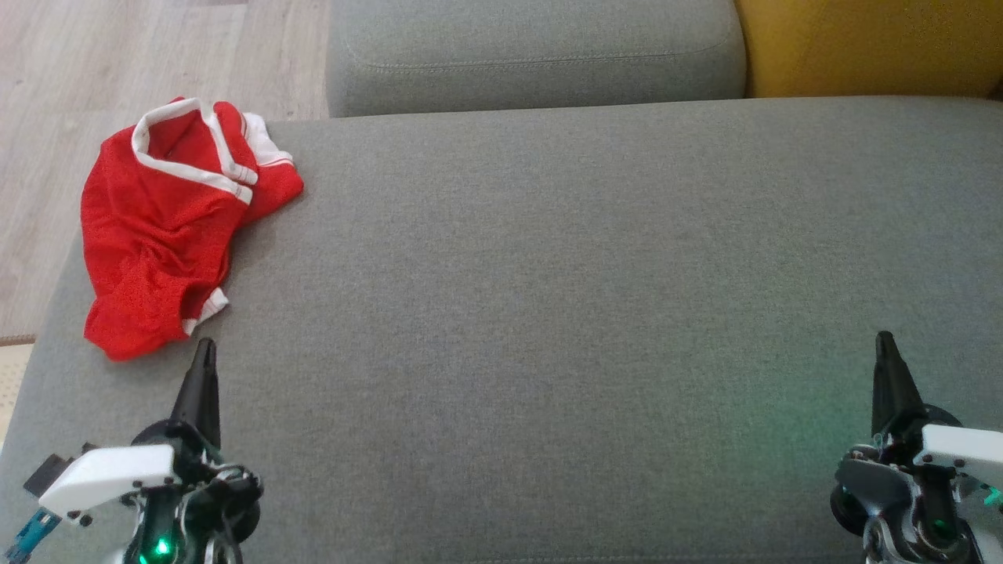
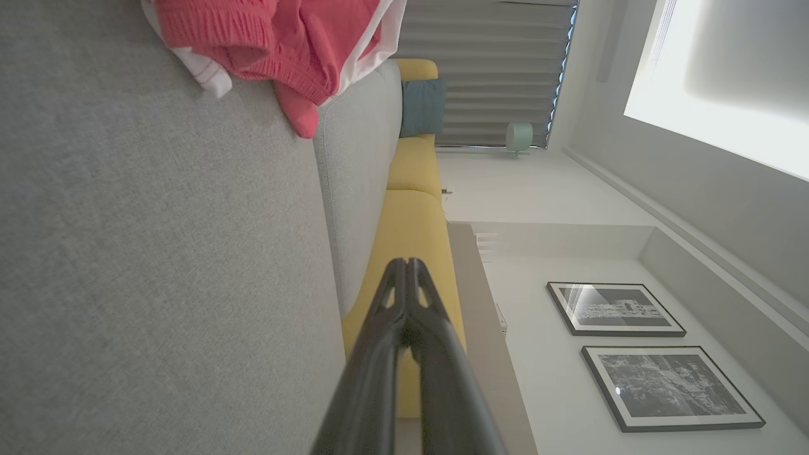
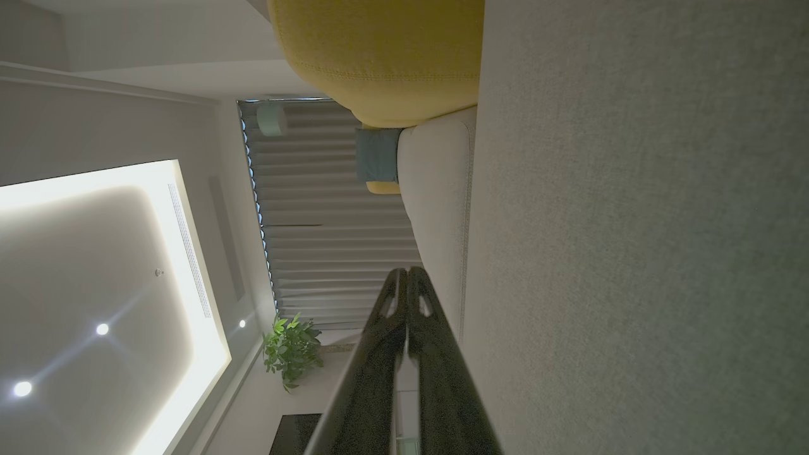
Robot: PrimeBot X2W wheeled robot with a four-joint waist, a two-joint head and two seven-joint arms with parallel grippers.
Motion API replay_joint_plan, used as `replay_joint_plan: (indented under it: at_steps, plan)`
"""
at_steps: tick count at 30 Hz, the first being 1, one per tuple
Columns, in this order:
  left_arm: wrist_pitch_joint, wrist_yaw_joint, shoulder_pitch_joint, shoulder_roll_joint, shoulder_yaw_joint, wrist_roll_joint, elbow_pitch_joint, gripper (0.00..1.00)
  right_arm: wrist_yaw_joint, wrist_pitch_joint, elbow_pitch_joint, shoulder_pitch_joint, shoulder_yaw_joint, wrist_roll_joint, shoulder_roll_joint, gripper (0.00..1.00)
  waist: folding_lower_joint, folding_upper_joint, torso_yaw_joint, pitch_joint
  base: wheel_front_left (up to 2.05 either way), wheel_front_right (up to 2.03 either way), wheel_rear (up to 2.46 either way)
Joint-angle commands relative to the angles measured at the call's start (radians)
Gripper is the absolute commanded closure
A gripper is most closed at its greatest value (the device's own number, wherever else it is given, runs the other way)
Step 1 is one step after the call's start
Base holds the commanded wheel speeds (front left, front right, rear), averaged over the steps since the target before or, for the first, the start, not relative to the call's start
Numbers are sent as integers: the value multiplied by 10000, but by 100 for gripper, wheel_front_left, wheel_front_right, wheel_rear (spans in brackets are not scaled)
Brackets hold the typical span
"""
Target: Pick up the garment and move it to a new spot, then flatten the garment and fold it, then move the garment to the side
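garment: crumpled red mesh garment with white trim, bunched at left end of grey fabric sofa seat, long axis running away from robot | left gripper: closed, empty, just short of near hem, nearer arm | right gripper: closed, empty, well apart

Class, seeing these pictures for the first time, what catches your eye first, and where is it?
The crumpled red garment with white trim stands out at once, lying at the left end of the grey sofa seat. Next comes the yellow cushion at the head view's upper right. The left gripper and right gripper sit shut at the near corners, the left one close to the garment.
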Motion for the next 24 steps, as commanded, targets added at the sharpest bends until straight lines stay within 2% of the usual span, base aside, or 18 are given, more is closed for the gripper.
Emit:
replay_joint_plan:
  at_steps: [1,24]
  plan:
    - [75,-69,-533,95,345,114,-293,100,-9,56,-378,-536,211,-14,-47,100,0,0,0,0,0,0,0]
    - [75,-69,-533,95,345,114,-293,100,-9,56,-378,-536,211,-14,-47,100,0,0,0,0,0,0,0]
